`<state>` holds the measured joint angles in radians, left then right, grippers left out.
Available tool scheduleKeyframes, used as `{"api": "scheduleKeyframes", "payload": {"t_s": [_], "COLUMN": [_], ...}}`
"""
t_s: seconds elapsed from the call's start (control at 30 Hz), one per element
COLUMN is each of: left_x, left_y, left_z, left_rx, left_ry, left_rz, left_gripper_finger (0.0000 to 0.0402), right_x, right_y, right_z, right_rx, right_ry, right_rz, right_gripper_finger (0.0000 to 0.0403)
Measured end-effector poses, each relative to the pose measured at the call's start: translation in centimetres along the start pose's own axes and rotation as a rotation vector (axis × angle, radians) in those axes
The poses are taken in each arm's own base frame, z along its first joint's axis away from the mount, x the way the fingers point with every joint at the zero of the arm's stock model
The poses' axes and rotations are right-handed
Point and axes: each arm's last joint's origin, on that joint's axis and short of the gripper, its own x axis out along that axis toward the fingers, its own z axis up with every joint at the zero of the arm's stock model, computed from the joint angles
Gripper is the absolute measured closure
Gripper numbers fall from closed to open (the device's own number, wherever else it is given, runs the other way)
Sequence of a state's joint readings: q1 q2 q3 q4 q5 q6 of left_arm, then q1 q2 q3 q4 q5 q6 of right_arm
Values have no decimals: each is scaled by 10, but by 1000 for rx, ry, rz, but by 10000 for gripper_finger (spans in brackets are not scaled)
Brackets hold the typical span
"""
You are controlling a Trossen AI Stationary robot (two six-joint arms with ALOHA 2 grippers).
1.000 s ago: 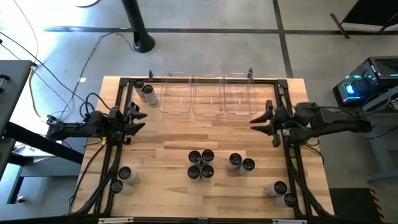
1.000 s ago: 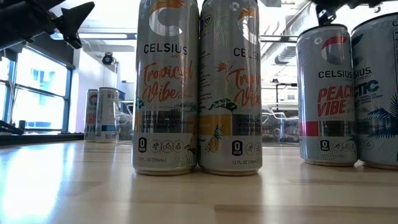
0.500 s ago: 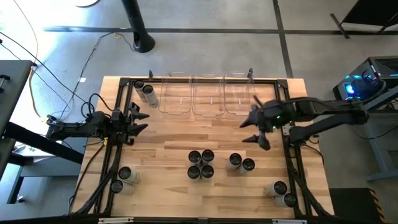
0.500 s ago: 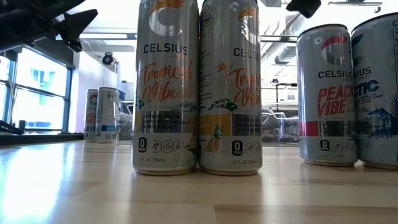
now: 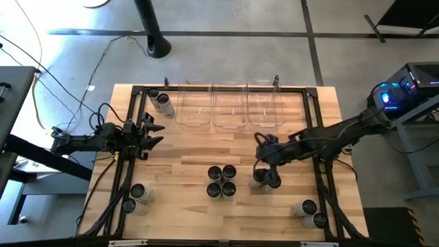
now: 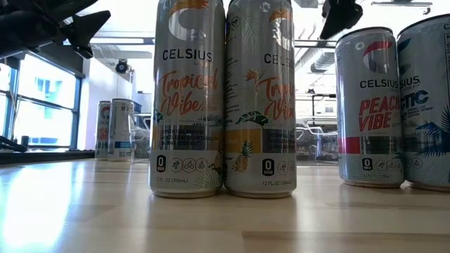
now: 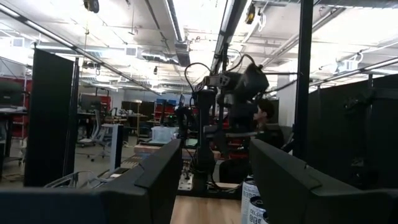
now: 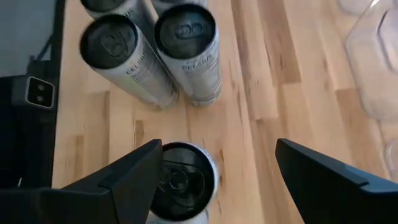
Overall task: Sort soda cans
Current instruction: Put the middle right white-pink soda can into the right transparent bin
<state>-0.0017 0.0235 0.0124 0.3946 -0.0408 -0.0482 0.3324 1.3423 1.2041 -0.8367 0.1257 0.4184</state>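
High view: reaching in from the table (image 5: 185,154) edge, right hand (image 5: 266,167) now hovering spread wide over the pair of soda cans (image 5: 265,180), grasping nothing; left hand (image 5: 152,132) waiting, partly open

Right wrist view: lining up above one can (image 8: 180,180), likely picking next

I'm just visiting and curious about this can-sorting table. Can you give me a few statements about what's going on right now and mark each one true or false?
1. The right gripper hangs open above the pair of cans right of the table's middle. True.
2. The right gripper is already holding a can. False: its fingers stand apart, with a can's top below them and nothing between them.
3. The three clear bins at the table's far edge have no cans in them. True.
4. The left gripper is reaching over the four cans in the middle. False: it waits at the table's left side, away from them.
5. All cans stand in one group. False: they stand in several separate groups.
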Motion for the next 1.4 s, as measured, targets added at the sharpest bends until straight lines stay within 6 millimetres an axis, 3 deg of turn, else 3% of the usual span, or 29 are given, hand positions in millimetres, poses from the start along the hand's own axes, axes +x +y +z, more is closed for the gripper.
{"api": "scheduleKeyframes", "payload": {"t_s": [0.47,0.9,1.4], "left_x": [0,0,0], "left_y": [0,0,0], "left_z": [2,2,1], "left_rx": [41,-30,-56], "left_ry": [-26,-21,-15], "left_rz": [1,-2,-2], "left_gripper_finger": [220,220,220], "right_x": [29,25,22], "right_y": [24,33,37], "right_z": [-14,-18,-19], "right_rx": [-1,-17,0], "right_ry": [92,39,61], "right_rz": [-102,-151,-71], "right_gripper_finger": [93,93,93]}}
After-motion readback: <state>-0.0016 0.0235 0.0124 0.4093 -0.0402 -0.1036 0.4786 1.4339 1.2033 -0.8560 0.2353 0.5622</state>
